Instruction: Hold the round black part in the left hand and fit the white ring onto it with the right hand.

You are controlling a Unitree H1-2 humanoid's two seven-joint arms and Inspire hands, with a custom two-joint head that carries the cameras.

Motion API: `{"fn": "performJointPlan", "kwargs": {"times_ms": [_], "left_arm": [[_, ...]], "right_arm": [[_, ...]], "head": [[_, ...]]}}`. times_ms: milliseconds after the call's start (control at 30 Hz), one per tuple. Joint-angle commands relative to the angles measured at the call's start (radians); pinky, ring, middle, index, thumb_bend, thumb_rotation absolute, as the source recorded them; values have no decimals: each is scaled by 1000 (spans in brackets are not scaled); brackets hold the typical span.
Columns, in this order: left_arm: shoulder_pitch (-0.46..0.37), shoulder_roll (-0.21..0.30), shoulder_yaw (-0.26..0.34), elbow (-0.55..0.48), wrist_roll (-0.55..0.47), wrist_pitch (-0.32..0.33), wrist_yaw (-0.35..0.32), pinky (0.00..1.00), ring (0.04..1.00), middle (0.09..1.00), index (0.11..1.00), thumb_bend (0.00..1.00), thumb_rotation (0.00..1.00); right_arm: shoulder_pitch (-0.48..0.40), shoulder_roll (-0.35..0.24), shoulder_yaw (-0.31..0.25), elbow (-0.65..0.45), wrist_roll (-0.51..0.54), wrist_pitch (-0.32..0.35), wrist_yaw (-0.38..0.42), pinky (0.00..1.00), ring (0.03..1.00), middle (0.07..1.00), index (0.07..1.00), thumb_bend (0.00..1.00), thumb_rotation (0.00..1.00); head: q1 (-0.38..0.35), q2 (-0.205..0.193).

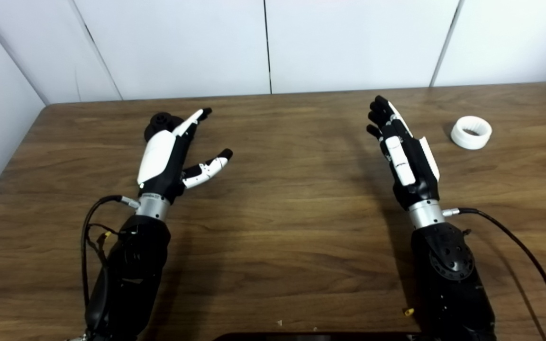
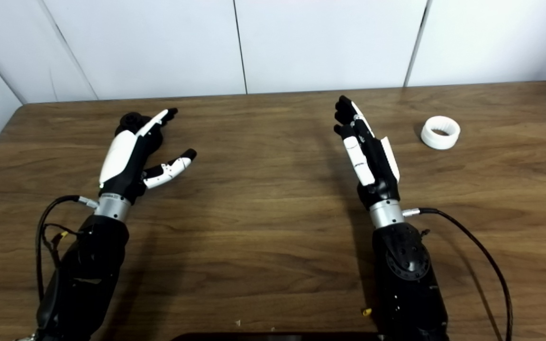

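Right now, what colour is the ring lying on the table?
White: the ring with a ribbed inner wall, clearest in the left eye view.

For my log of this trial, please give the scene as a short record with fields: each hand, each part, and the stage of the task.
left hand: open, fingers reaching toward the black part
right hand: open, holds nothing
black part: on the table, behind the left hand, partly hidden
white ring: on the table, apart from the right hand
stage: nothing grasped yet

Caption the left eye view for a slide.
Both hands open above the table: left hand beside the round black part, right hand apart from the white ring.
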Motion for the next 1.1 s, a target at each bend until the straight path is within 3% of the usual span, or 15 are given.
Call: {"fn": "performJointPlan", "kwargs": {"times_ms": [0, 133, 300, 733, 1067], "left_arm": [[-53, 38, 7, -50, 54, 11, 27, 990, 979, 933, 916, 581, 527], [-63, 73, 6, -68, 128, 45, 21, 1000, 1000, 956, 913, 638, 476], [-74, 114, 16, -72, 175, 74, 23, 1000, 1000, 974, 915, 703, 546], [-113, 205, 38, -30, 243, 112, 34, 1000, 1000, 1000, 960, 770, 628], [-150, 239, 40, 58, 246, 122, 53, 1000, 1000, 1000, 965, 863, 620]], "right_arm": [[92, 3, -10, 55, 20, -18, 0, 905, 933, 929, 933, 558, 840], [90, 0, -11, 64, 19, -27, 0, 901, 928, 928, 930, 531, 838], [90, 1, -11, 72, 23, -29, 3, 901, 927, 930, 931, 536, 836], [87, 6, -15, 84, 36, -34, 7, 909, 929, 925, 921, 574, 819], [90, 5, -21, 74, 40, -23, 5, 904, 921, 916, 915, 586, 819]], "head": [[14, -1], [17, -2], [25, -4], [35, -8], [36, -9]]}}
